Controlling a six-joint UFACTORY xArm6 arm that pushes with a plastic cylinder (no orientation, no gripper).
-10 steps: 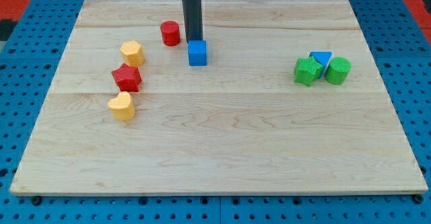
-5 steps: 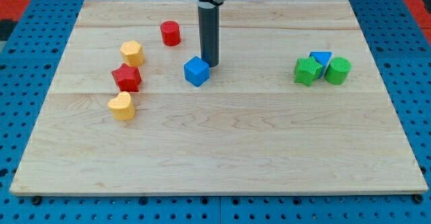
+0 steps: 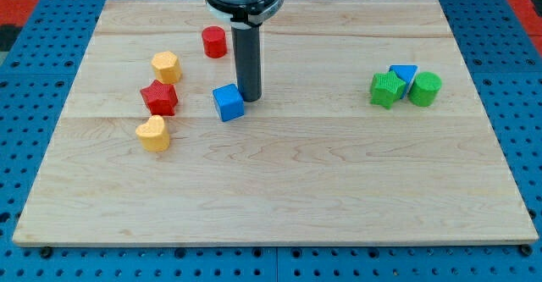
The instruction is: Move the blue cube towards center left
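The blue cube (image 3: 228, 102) lies on the wooden board (image 3: 279, 172), left of the middle and turned a little askew. My tip (image 3: 249, 97) stands right against the cube's upper right side. The dark rod rises from it toward the view's top. To the cube's left stand a red star block (image 3: 159, 98), a yellow hexagon-like block (image 3: 165, 65) and a yellow heart block (image 3: 153, 134).
A red cylinder (image 3: 213, 41) stands above the cube, left of the rod. At the view's right a green star block (image 3: 387, 89), a blue triangle block (image 3: 403, 74) and a green cylinder (image 3: 424, 89) sit bunched together.
My tip has moved down and to the left, pushing the blue cube down-left, toward the red star. The cube has turned as it slid. The other blocks have not moved.
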